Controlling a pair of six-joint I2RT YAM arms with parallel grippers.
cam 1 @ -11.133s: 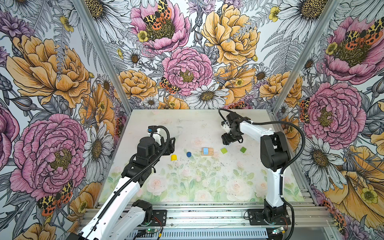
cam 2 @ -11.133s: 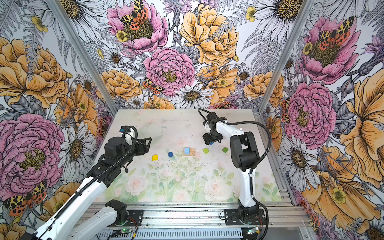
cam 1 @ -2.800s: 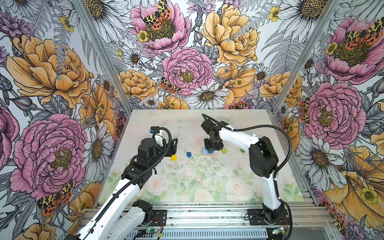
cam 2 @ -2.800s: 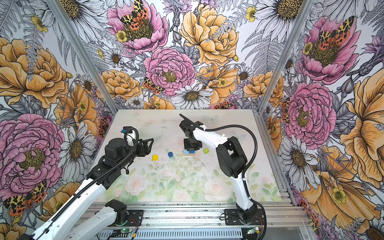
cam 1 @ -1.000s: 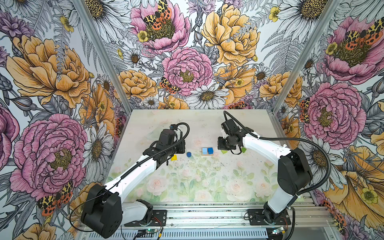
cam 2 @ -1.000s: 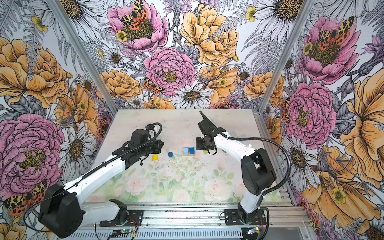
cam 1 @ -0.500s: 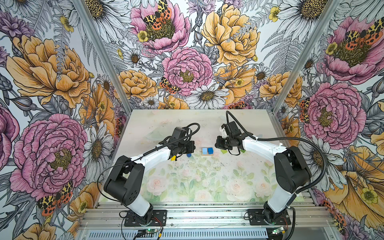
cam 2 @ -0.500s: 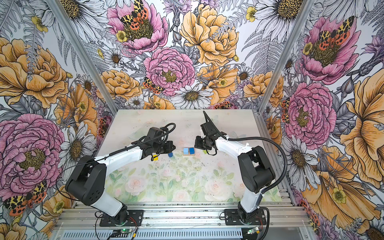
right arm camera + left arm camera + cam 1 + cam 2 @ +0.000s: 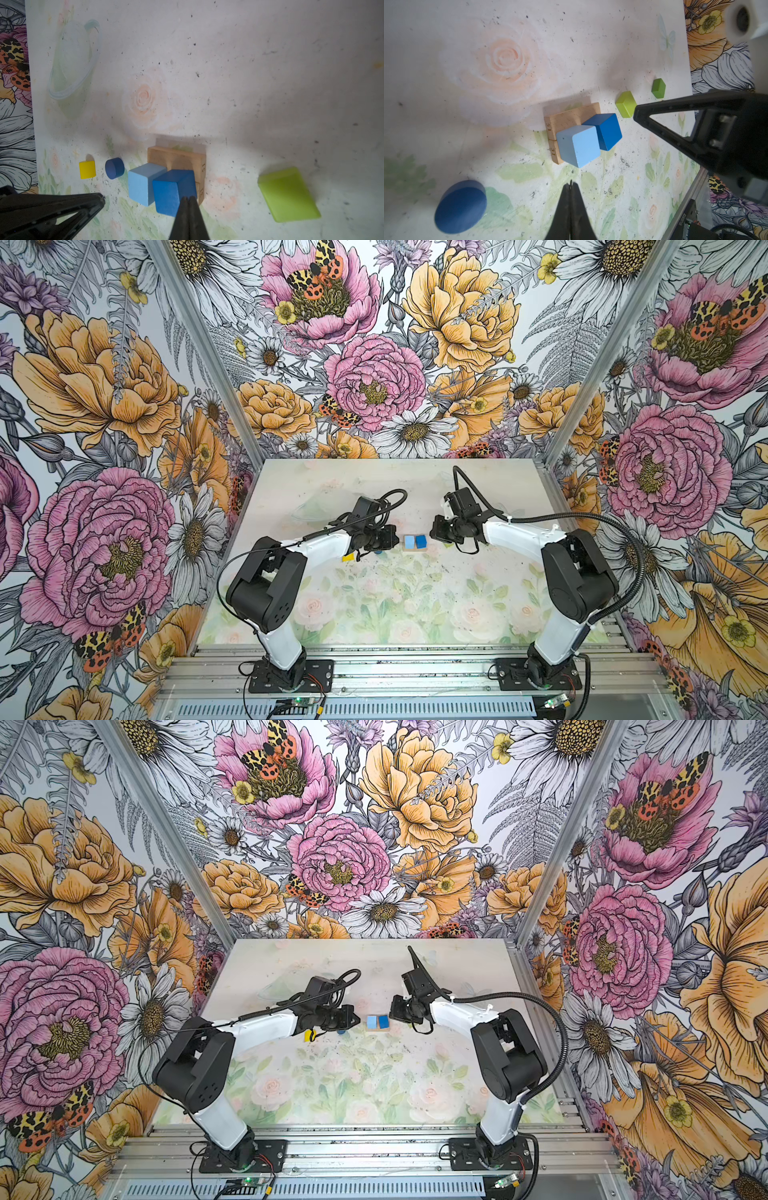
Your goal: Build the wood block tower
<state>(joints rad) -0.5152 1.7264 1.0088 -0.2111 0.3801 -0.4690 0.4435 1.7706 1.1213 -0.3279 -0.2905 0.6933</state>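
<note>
A yellow half-round wooden block (image 9: 87,169) and a dark blue wooden cylinder (image 9: 460,206) are lying loose at left, and the left gripper (image 9: 571,184) is hovering pinched closed, empty. Centre: a light blue wooden cube (image 9: 409,541) and a dark blue wooden cube (image 9: 421,540) are sitting on two tan oblong wooden bars (image 9: 571,118), ends reading "51" and "31" — base looking done. The right gripper (image 9: 188,199), also pressed closed and empty, is hovering beside them, and two green wooden cubes (image 9: 626,104) are waiting unstacked.

The end face of the first tan bar (image 9: 548,127) bore the stamped number "51", and the second tan bar (image 9: 553,151), lying against it, read "31". The right wrist view showed both stamps sideways. White print on a black robot part (image 9: 681,220) was too small to read.
</note>
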